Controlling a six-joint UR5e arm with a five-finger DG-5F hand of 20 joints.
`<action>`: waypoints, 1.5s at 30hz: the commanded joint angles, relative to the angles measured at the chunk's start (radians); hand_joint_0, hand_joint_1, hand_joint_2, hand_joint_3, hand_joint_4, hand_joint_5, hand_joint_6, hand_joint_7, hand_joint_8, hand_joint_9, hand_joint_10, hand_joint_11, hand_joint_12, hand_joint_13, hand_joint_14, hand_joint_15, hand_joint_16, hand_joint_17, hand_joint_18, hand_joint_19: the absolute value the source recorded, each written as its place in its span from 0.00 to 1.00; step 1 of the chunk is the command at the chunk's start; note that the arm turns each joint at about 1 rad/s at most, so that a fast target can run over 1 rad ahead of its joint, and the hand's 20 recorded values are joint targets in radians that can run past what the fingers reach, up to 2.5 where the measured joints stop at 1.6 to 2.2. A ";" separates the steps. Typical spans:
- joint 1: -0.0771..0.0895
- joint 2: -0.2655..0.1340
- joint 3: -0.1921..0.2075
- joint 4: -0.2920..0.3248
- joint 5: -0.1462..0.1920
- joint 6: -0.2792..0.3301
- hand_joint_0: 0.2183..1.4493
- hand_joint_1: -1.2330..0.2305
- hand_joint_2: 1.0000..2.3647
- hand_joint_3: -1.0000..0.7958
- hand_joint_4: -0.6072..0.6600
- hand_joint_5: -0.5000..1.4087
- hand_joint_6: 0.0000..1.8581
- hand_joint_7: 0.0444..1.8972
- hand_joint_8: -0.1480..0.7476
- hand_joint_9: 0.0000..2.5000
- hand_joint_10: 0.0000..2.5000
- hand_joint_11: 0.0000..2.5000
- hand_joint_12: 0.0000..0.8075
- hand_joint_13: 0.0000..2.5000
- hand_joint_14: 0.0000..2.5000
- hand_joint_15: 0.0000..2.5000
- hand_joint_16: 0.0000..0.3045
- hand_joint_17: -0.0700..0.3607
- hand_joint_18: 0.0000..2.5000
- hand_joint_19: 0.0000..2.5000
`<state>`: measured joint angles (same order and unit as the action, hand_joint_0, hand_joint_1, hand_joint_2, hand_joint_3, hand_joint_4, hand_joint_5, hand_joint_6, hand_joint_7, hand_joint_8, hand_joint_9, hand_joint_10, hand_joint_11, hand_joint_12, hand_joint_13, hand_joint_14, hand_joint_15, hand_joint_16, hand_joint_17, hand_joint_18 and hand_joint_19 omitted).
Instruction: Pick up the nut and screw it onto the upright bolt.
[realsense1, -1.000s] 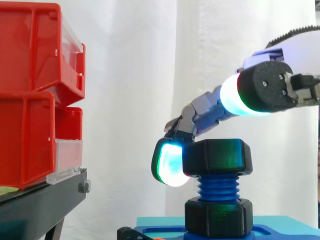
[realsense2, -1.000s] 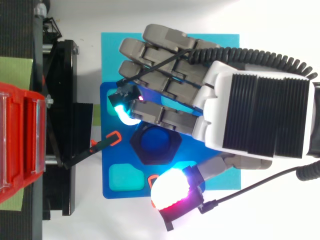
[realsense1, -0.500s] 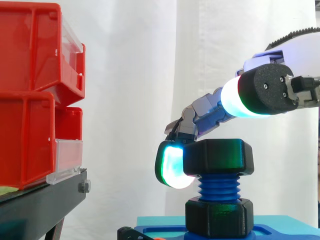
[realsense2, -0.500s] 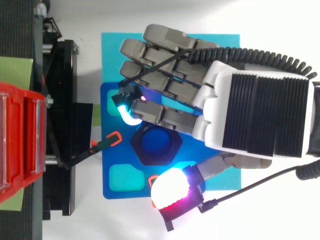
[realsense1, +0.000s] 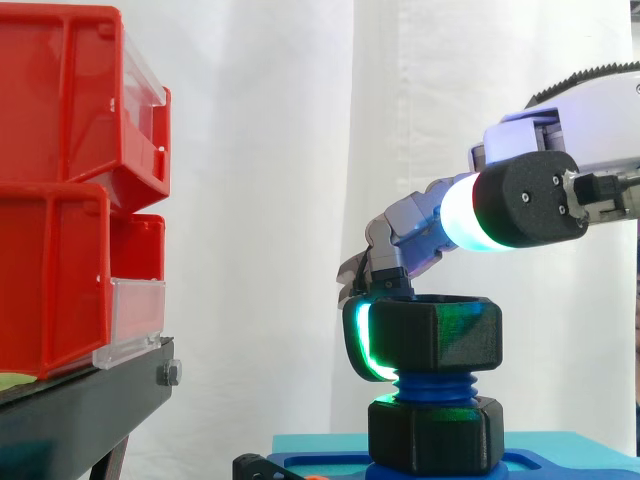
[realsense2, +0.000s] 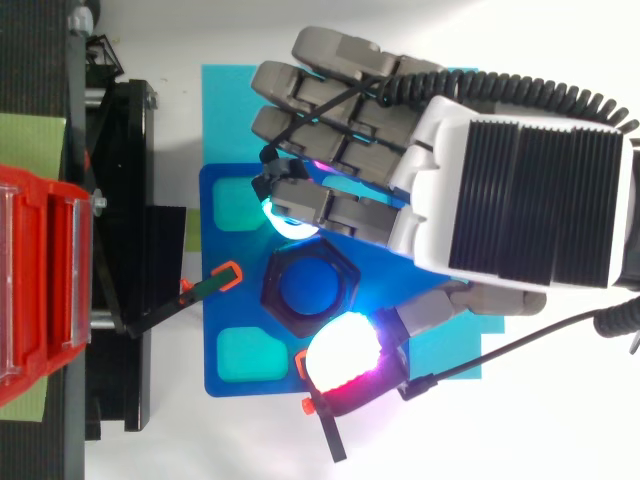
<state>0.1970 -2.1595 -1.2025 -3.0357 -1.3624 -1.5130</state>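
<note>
A black hex nut (realsense1: 435, 335) sits on the blue upright bolt (realsense1: 435, 385), threaded partway down above a second black hex piece (realsense1: 435, 435) at the bolt's foot. From above, the nut (realsense2: 275, 292) rings the bolt's blue top (realsense2: 310, 290). My hand (realsense2: 520, 180) reaches in from the right with its fingers curled down. One glowing green fingertip (realsense1: 358, 340) presses the nut's far left side. The thumb pad (realsense2: 345, 352) glows white and red by the nut's near corner; from the side it stands higher than the nut.
The bolt stands on a blue plate (realsense2: 225, 330) with cyan insets, on a cyan mat (realsense2: 230, 100). Red bins (realsense1: 70, 200) sit on a black stand (realsense1: 80, 410) to the left. An orange-tipped black tool (realsense2: 215, 283) lies by the plate's left edge.
The nut has turned and dropped lower on the thread, leaving less blue showing. The fingertip slid round to the nut's far side and the thumb came closer to the nut.
</note>
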 joint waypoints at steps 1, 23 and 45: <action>-0.004 0.000 0.000 0.001 -0.001 0.001 0.24 0.79 0.00 0.28 0.69 0.20 0.27 0.67 0.49 0.18 0.00 0.00 0.47 0.13 0.00 0.00 0.16 0.42 0.05 0.00; -0.047 0.001 0.103 -0.111 -0.050 -0.044 0.25 0.77 0.00 0.28 0.71 0.21 0.27 0.57 0.48 0.26 0.00 0.00 0.43 0.19 0.00 0.00 0.15 0.40 0.11 0.01; -0.028 -0.010 -0.009 0.140 -0.070 -0.044 0.25 0.78 0.00 0.28 0.68 0.19 0.27 0.43 0.46 0.23 0.00 0.00 0.43 0.17 0.00 0.00 0.15 0.41 0.09 0.01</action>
<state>0.1600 -2.1689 -1.1810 -2.9694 -1.4375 -1.5658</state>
